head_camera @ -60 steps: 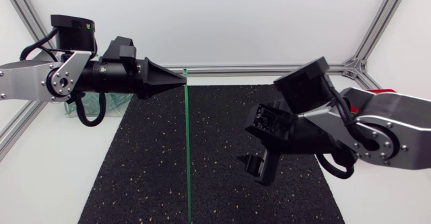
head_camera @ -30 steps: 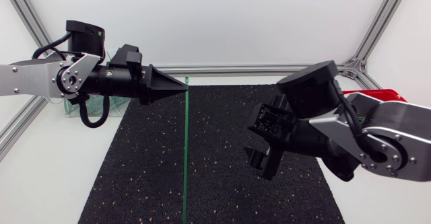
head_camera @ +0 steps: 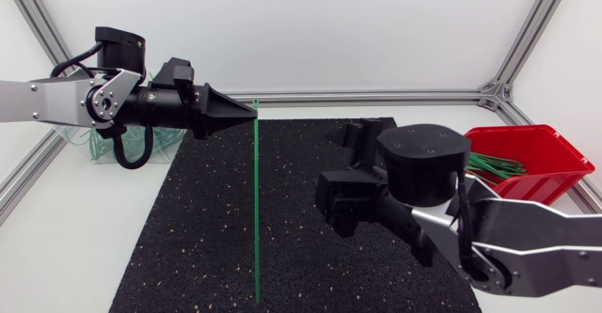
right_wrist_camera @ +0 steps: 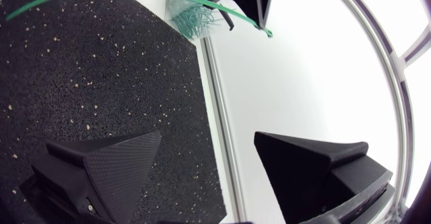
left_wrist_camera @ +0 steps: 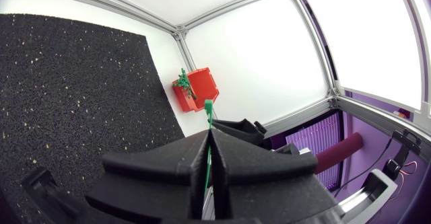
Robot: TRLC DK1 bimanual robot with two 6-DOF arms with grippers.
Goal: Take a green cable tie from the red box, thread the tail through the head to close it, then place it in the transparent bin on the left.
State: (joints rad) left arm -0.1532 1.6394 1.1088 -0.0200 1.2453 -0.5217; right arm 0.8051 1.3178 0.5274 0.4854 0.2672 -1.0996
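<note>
One green cable tie (head_camera: 256, 210) hangs above the black mat (head_camera: 188, 247). The left gripper (head_camera: 252, 114) pinches it just below the head, leaving the tail free for the right gripper (right_wrist_camera: 207, 138), whose fingers are spread wide above the mat.

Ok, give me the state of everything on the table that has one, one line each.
Left matte black gripper: shut on the green cable tie
Green cable tie: straight, tail not threaded
Right matte black gripper: open, empty
Red plastic box: holds more green ties
Transparent bin: holds green ties
</note>
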